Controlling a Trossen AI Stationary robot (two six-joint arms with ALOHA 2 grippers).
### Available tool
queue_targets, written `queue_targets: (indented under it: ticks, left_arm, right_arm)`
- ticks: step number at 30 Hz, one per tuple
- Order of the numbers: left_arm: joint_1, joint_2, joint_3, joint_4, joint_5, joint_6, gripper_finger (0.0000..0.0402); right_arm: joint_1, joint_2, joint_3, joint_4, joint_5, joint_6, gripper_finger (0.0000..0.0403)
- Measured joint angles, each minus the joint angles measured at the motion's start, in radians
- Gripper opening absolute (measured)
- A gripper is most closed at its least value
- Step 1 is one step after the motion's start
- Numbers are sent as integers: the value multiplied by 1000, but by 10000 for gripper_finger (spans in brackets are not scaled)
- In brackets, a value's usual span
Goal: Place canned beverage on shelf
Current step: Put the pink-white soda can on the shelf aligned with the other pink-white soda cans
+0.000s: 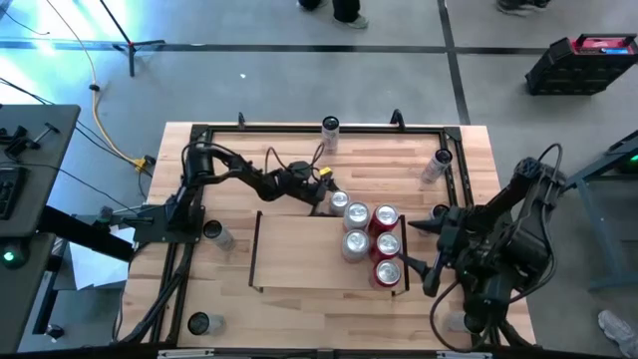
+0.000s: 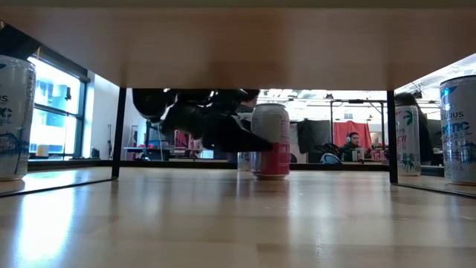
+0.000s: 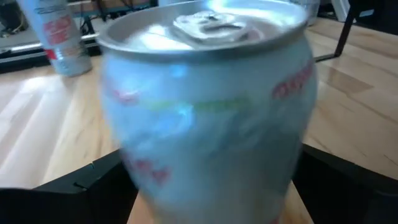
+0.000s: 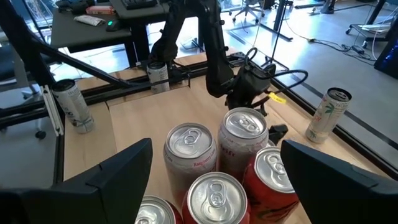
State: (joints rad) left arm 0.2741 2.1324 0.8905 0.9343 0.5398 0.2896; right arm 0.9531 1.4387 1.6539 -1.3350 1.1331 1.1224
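High view, from straight overhead, shows the shelf as a light-wood bay with thin black rails in the middle of the desk, and its right end holds a tight cluster of upright cans: two silver ones and three red ones packed against each other. At the upper edge of that cluster, just left of centre in the frame, the left gripper reaches in from the left with a silver can between its jaws; the left wrist view is filled by that same pale can, upright, with a dark finger on either side of it. The pale can touches or nearly touches the cluster's top row; I cannot tell which. The right gripper sits at the right edge of the shelf, jaws spread wide and holding nothing, and its wrist view looks down on the can tops between its fingers. Loose cans stand around the desk: one at the top centre, one at the upper right, one left of the shelf, and one at the lower left.
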Motion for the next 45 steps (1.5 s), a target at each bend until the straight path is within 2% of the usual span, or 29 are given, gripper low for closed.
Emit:
queue_targets:
  ticks: [8,11,21,33,38,45]
  left_arm:
    - [-16,69,80,-4,-4,-36,362]
    - [-16,67,81,-4,-54,-30,358]
    - [-2,55,80,-25,-143,-19,278]
    - [11,-179,78,-295,-408,-23,283]
    - [20,-268,79,-338,-509,-3,283]
    - [58,-336,79,-410,-522,1,284]
  right_arm:
    - [0,15,0,0,0,2,341]
    - [0,15,0,-14,0,-1,341]
    - [0,15,0,-16,4,-1,341]
    - [0,15,0,-14,4,3,341]
    - [0,15,0,-13,5,3,341]
    - [0,15,0,-7,-2,4,341]
